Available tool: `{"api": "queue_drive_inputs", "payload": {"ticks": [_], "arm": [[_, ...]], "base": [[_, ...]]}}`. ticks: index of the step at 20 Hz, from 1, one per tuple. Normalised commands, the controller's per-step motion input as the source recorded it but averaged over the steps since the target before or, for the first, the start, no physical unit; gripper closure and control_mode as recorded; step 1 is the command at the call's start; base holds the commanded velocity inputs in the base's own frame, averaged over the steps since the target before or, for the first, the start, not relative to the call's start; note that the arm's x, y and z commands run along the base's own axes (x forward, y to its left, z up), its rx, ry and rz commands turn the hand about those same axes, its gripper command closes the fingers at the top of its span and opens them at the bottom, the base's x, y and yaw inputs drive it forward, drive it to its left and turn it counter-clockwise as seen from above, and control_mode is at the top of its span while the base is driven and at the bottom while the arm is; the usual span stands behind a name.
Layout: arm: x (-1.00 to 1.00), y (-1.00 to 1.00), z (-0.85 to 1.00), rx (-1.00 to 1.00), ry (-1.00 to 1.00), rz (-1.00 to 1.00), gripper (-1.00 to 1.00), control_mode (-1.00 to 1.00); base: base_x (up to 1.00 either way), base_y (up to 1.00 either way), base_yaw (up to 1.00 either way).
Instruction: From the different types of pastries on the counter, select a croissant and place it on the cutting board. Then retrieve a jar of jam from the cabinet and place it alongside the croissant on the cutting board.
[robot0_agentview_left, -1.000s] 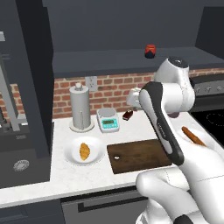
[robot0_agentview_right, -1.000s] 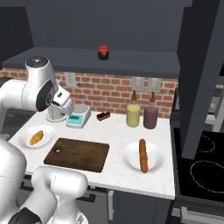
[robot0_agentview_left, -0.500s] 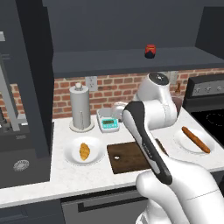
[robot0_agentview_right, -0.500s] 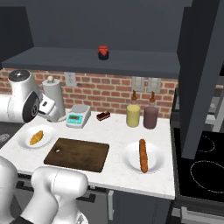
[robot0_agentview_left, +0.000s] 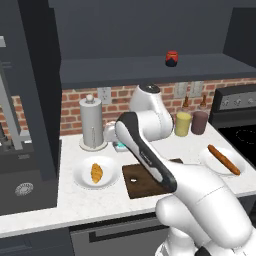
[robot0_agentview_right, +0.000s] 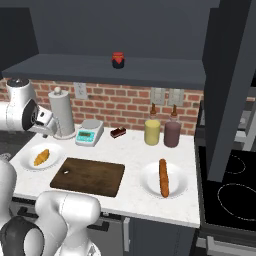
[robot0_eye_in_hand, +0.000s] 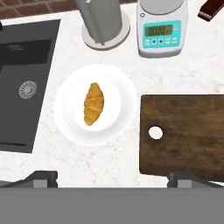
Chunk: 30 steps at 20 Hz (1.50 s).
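Golden-orange croissant is lying centred on a round white plate, frame centre-left.
Bare white counter is separating plate from dark wooden cutting board at right; gripper fingers are standing apart, grasping nothing.

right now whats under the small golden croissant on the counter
The golden, tapered croissant lies on a round white plate that rests on the white marbled counter. The patch of plate directly beneath the pastry is covered.
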Motion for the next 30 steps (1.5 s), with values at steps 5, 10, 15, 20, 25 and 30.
{"api": "queue_drive_inputs", "payload": {"ticks": [5, 10, 15, 20, 25, 30], "arm": [[0.09, 0.36, -0.21, -0.15, 0.06, 0.02, -1.00, -1.00], [0.09, 0.07, -0.16, -0.01, 0.03, 0.00, -1.00, -1.00], [0.06, 0.00, -0.09, 0.00, 0.00, 0.00, -1.00, -1.00], [0.35, 0.05, -0.18, 0.00, 0.05, 0.00, -1.00, -1.00], [0.25, 0.11, -0.45, 0.00, 0.02, 0.00, -1.00, -1.00], [0.07, 0.19, -0.28, 0.00, 0.00, 0.00, -1.00, -1.00]], "base": [[0.00, 0.00, 0.00], [0.00, 0.00, 0.00], [0.00, 0.00, 0.00], [0.00, 0.00, 0.00], [0.00, 0.00, 0.00], [0.00, 0.00, 0.00]]}}
